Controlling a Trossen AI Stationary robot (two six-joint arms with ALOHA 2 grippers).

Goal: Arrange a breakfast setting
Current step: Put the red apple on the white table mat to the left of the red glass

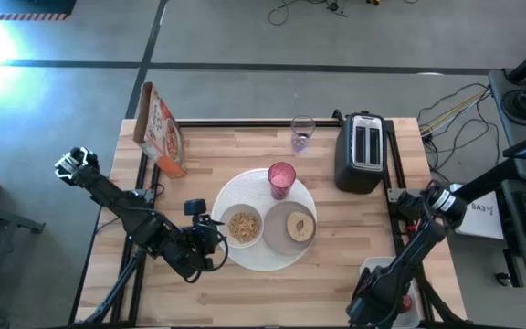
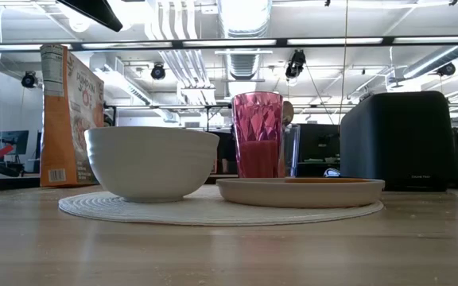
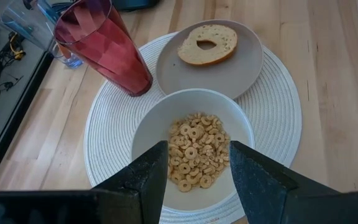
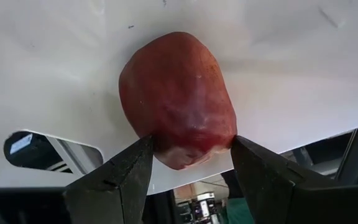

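Right hand [image 4: 188, 165] grips red apple [image 4: 178, 99]; no readable writing.

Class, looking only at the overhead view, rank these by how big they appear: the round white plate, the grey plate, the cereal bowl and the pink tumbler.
1. Round white plate, clearly largest.
2. Grey plate.
3. Cereal bowl, somewhat smaller than the grey plate.
4. Pink tumbler, smallest from above.

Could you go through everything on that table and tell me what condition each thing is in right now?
small white bowl: upright, holds cereal rings.
pink tumbler: upright on the large round white plate.
small grey plate: carries the bagel half.
red apple: between the right gripper's fingers, in a white bin.
left gripper: open, empty, above the bowl.
cereal box: standing.
toaster: slots empty.
clear glass: upright.
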